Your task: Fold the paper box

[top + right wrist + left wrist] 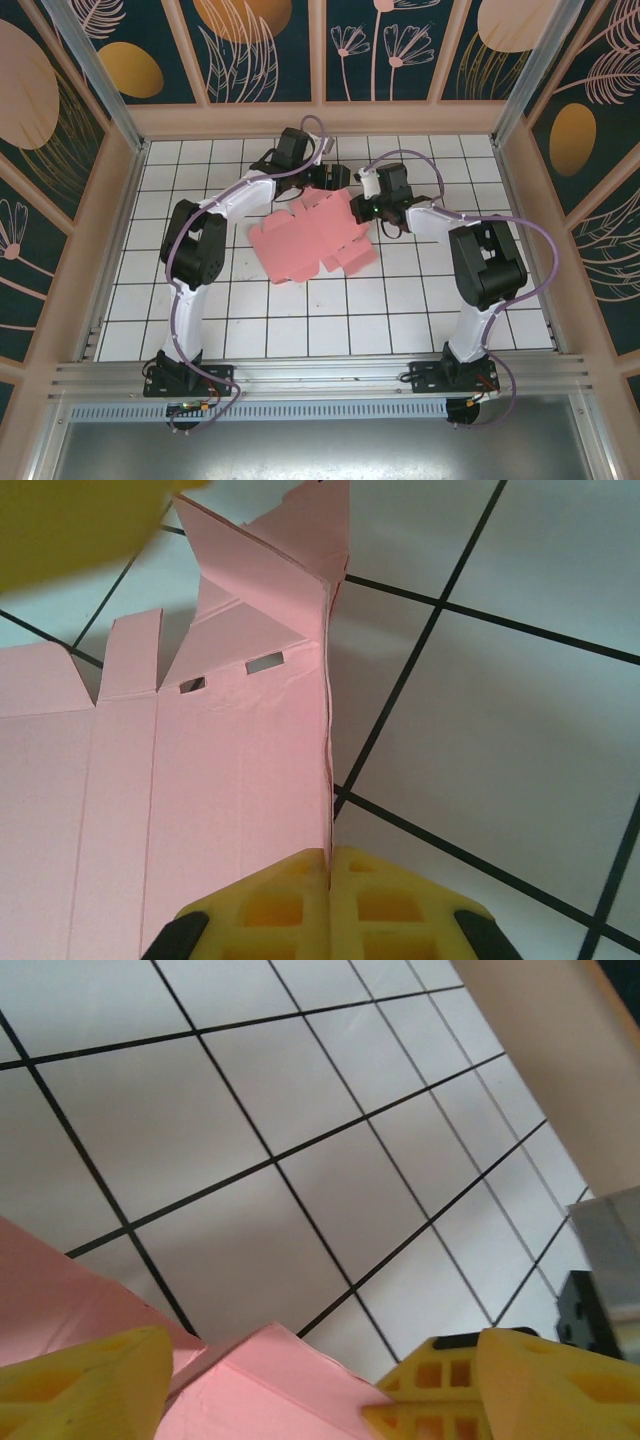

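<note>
The paper box [300, 245] is a pink die-cut sheet lying mostly flat on the tiled floor, with flaps at its far right end. My right gripper [358, 208] is shut on the sheet's right edge. In the right wrist view the yellow fingertips [300, 880] pinch that edge of the paper box [240, 770] and hold it upright along a crease. My left gripper [328, 178] hovers at the sheet's far end. In the left wrist view it [295, 1345] stands open, with a raised pink flap corner [260, 1385] between its yellow fingers [480, 1385].
The white tiled floor [200, 310] is fenced by low beige walls [320, 118] at the back and both sides. A black part of the right arm [600, 1310] sits close to the left gripper. A blurred yellow finger [70, 520] fills the right wrist view's upper left.
</note>
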You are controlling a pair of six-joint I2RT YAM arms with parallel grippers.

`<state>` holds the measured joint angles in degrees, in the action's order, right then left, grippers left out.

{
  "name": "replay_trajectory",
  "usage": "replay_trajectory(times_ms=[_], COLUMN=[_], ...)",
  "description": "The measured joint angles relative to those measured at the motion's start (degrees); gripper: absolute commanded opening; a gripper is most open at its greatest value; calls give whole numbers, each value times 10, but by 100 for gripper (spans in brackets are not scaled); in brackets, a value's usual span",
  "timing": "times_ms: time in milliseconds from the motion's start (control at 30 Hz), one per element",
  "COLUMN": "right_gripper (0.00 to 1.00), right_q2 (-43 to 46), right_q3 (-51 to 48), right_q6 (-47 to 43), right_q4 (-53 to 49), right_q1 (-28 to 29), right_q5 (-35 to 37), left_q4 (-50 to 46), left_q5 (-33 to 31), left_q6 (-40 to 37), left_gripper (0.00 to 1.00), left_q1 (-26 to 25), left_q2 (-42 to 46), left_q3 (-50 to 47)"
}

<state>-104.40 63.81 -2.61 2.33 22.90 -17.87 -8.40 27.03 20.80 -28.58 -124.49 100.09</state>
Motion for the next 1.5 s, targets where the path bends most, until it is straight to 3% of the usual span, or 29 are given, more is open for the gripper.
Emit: replay_trajectory(times_ms=[100, 267, 733, 900, 1200, 1400, 1500], right_gripper=[0, 0, 0, 0, 0, 0, 0], right_q2=[0, 0, 0, -6, -15, -15, -15], right_q3=[0, 1, 15, 16, 17, 17, 17], right_q6=[0, 0, 0, -2, -5, -5, -9], right_q4=[0, -2, -12, -13, -13, -13, -13], right_q1=[6, 8, 8, 15, 30, 31, 33], right_q5=[0, 0, 3, 9, 35, 42, 45], left_q4=[-9, -30, -60, -50, -48, -47, -46], left_q5=[-11, -14, 1, 0, -21, -32, -31], left_q6=[-2, -4, 20, 57, 101, 117, 122], left_gripper=[82, 63, 63, 53, 49, 38, 25], left_q1=[0, 1, -5, -15, -18, -19, -19], left_q2=[-4, -28, -29, -28, -28, -28, -28], left_q3=[3, 45, 12, -7, -11, -11, -11])
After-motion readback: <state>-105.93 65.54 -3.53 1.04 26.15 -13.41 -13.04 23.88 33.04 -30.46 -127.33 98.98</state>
